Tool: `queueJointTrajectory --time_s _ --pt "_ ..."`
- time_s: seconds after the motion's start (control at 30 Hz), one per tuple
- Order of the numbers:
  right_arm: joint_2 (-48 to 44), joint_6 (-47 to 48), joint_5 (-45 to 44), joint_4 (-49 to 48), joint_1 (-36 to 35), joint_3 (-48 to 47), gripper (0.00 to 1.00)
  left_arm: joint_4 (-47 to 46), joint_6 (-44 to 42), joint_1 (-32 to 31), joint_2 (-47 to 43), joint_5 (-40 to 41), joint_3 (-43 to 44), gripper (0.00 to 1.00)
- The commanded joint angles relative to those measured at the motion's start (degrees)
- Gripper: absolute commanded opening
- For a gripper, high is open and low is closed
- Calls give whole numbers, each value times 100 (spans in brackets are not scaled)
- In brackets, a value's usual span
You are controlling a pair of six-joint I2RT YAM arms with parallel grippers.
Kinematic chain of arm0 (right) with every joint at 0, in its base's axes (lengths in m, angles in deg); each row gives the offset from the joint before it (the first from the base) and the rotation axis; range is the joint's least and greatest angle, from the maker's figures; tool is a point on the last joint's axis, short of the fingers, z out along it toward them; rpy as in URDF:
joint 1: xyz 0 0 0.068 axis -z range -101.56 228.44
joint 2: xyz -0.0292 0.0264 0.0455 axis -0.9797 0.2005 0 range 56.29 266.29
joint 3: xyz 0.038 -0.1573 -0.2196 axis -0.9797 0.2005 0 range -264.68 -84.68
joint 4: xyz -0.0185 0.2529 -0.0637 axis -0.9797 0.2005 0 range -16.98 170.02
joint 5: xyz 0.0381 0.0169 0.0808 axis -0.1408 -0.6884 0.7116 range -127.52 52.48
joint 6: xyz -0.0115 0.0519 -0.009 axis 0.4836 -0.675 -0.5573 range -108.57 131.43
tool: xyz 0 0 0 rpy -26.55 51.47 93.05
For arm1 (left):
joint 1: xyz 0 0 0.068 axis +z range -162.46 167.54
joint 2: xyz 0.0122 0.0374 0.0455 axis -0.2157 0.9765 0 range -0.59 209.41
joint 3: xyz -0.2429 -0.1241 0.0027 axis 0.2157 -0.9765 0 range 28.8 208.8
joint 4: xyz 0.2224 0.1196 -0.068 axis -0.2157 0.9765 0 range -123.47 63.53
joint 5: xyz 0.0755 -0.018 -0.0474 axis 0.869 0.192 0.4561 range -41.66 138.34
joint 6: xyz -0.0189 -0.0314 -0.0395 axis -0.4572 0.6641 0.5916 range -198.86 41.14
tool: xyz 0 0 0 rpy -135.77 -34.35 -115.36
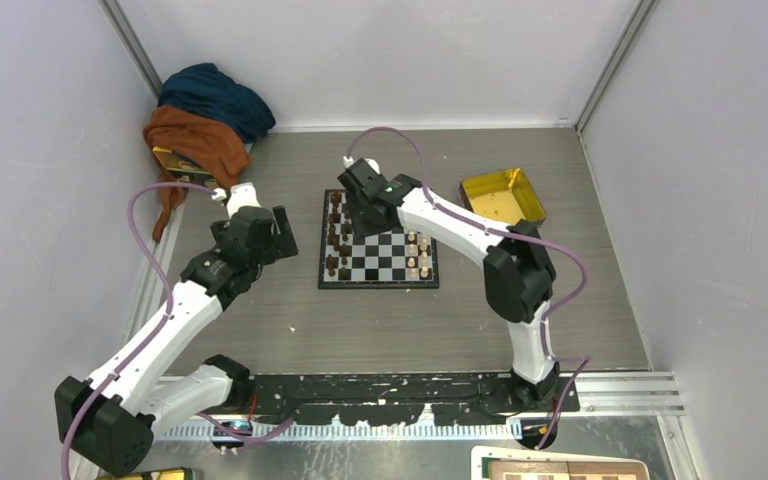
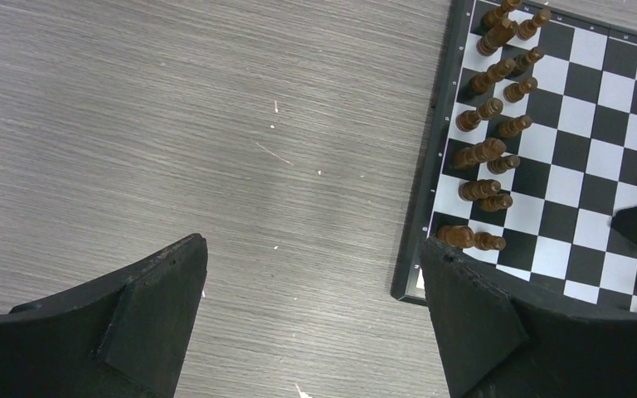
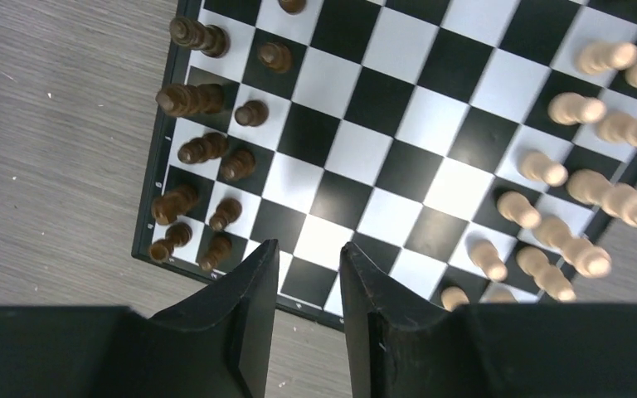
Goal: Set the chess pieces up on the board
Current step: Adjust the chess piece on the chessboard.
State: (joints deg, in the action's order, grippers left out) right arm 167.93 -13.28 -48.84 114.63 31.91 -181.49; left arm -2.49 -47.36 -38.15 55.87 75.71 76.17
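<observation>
- Standing in two rows along the right side of the square, flat, black-and-white chequered board with a dark border (image 1: 378,262), the tiny light-tan wooden chess pieces (image 1: 418,252) are all on it.
- Small dark brown wooden chess pieces (image 1: 337,236) line the board's left side in two rows, with bare squares between the two colours.
- The right gripper (image 3: 308,298) hangs over the board's left half. Its black fingers (image 3: 240,323) are drawn near each other with a narrow gap, and nothing is between them.
- The left gripper (image 2: 315,315) hovers over the grey wood-grain table (image 1: 410,320) just left of the board, its fingers (image 2: 158,307) spread wide and empty.
- A shiny yellow rectangular tray (image 1: 503,195) sits past the board's far right corner, apart from it. What lies inside is too small to tell.
- A dark blue cloth (image 1: 215,95) is heaped on a rust-orange cloth (image 1: 195,140) in the far left corner, well away from the board.
</observation>
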Motion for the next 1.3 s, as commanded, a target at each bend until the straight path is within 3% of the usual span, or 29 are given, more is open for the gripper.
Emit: queueJointTrajectory --time_s 0.0,0.43,1.27 --pt "376 254 348 -91 -69 -660 40 -10 99 46 -241 148 19 100" --pt "1260 377 578 82 -310 -1655 42 42 159 45 -471 49 -117 100" --pt "1798 594 661 102 -372 -2037 43 58 120 42 -624 31 -254 100"
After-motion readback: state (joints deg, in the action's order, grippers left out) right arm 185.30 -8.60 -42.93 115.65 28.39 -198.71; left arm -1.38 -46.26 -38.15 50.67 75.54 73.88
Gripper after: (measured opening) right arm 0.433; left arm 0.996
